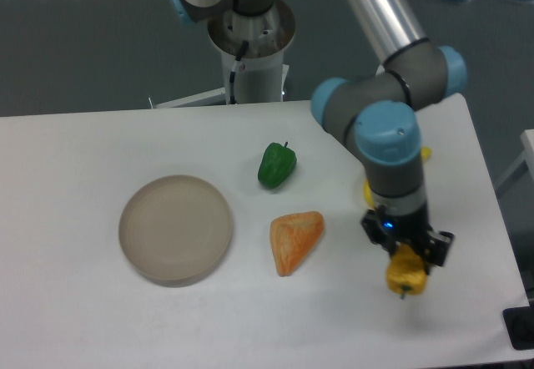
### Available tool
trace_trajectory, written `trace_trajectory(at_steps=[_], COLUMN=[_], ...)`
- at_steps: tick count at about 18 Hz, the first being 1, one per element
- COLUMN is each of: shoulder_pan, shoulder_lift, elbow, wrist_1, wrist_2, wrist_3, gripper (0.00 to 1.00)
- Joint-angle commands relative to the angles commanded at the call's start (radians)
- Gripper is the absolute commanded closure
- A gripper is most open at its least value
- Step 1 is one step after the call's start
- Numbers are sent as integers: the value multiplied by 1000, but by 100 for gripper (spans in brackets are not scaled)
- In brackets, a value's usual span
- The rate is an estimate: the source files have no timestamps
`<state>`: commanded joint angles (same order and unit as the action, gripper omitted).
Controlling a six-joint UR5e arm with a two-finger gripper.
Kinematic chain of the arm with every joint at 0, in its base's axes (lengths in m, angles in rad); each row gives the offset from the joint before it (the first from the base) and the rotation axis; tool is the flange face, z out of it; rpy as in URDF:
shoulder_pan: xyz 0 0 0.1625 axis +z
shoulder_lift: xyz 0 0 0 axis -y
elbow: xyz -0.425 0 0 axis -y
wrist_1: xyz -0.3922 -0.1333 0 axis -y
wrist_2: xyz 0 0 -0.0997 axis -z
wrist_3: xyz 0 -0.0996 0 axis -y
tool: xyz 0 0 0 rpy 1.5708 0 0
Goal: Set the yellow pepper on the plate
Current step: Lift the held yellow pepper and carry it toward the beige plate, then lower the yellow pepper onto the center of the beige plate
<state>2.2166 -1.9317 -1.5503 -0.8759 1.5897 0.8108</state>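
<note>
The yellow pepper (405, 274) is a small yellow-orange lobed piece at the right of the table, held between the fingers of my gripper (406, 256), which is shut on it. It hangs well above the table top. The plate (175, 229) is a round beige disc with a low rim at the left of the table, with nothing on it, far to the left of the gripper.
A green pepper (276, 165) lies at the table's middle back. An orange wedge-shaped food piece (294, 240) lies between plate and gripper. A yellow item (369, 192), mostly hidden by the arm, lies behind the gripper. The table's right edge is near the gripper.
</note>
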Motion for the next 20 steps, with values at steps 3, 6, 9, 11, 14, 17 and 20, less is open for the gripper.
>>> trace_trajectory(at_steps=[3,6,9,11,14,17,20], shoulder_pan=[-47,-132,-201,-267,-334,-390,-413], shoulder_lift=[114,160,163,175,171,157,132], elbow=[-109,-161,-180,-217,-266,-280,-298], wrist_1=[0,0,-2,0,2,2,8], wrist_2=[-89,-91,-79,-77,-54,-31,-28], wrist_3=[-157,-301,-427,-507,-535,-535,-519], gripper=[70,70,70,70,70,70,70])
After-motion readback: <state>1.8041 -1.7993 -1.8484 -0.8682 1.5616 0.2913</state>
